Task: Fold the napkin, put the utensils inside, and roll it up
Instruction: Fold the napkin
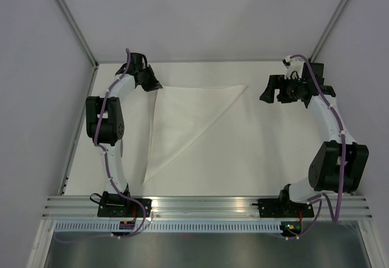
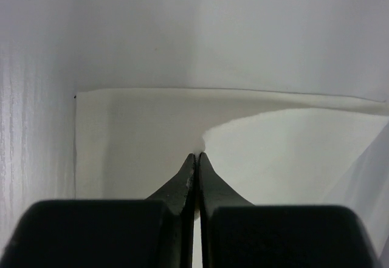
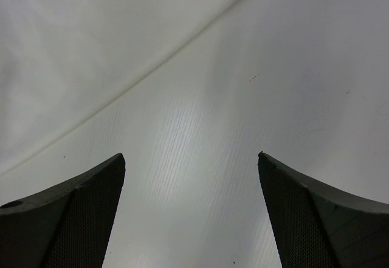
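Left fingers (image 2: 182,186) are sitting closed at the eleven-o'clock corner of the napkin (image 1: 182,122); right fingers (image 3: 73,219) are gaping empty; keep edges aligned.

Cream table (image 1: 267,158), pale grey walls (image 1: 200,13) at its far, left and right edges, silver post (image 1: 68,19) at far left corner, another post (image 1: 332,19) at far right corner, ribbed aluminium rail (image 1: 206,206) along near edge, white slotted strip (image 1: 206,226) just outside that rail.

Nothing is legible anywhere, though the arm bases (image 1: 120,205) look too small to judge.
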### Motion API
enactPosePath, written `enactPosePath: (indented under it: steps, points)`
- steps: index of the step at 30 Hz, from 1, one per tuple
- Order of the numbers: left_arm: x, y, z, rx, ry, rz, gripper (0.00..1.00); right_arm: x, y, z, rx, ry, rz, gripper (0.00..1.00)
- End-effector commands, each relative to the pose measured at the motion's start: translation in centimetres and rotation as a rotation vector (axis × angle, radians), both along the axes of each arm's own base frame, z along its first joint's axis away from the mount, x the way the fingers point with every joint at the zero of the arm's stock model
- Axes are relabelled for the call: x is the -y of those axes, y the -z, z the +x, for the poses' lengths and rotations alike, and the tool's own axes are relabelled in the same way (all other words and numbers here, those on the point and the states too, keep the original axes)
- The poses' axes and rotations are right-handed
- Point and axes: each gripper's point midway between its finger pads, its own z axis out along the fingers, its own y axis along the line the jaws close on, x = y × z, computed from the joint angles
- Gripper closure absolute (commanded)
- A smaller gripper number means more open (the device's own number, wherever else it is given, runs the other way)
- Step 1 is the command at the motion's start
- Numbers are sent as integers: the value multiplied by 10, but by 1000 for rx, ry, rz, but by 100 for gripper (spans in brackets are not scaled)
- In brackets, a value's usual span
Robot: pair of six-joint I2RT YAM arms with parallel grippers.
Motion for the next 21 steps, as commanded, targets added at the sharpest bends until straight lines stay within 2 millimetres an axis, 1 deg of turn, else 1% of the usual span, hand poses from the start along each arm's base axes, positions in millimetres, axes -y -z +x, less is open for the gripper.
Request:
enactPosePath:
  steps: [1,6,10,11,13,15,16,17,18,19,20,21]
  points:
    - [-14,-1,13,18,-11,21,98,1,5,-2,-22,-2,4,5]
    - [-23,9,20,8,-22,18,95,1,7,-3,-28,-2,3,5]
    - [-27,18,25,1,-22,21,94,2,8,-2,-31,-1,2,5]
    - [-28,23,25,-8,-23,22,91,1,9,-2,-32,-3,2,5]
    - [-32,26,26,-13,-34,26,87,1,9,-2,-34,-2,1,5]
    - [-39,29,27,-18,-49,32,77,1,10,-3,-35,-3,0,5]
    - [-42,26,28,-10,-56,36,72,1,10,-3,-37,-2,1,5]
    - [-44,25,30,-6,-64,39,62,2,11,-3,-40,-1,2,5]
    - [-46,21,31,4,-69,46,56,1,11,-3,-40,-2,2,5]
    - [-64,16,34,14,-101,50,51,2,11,-2,-40,-2,3,5]
    - [-70,11,36,26,-112,58,43,1,12,-2,-41,-4,3,5]
    - [-80,-1,37,48,-136,70,41,1,12,-2,-41,-5,4,5]
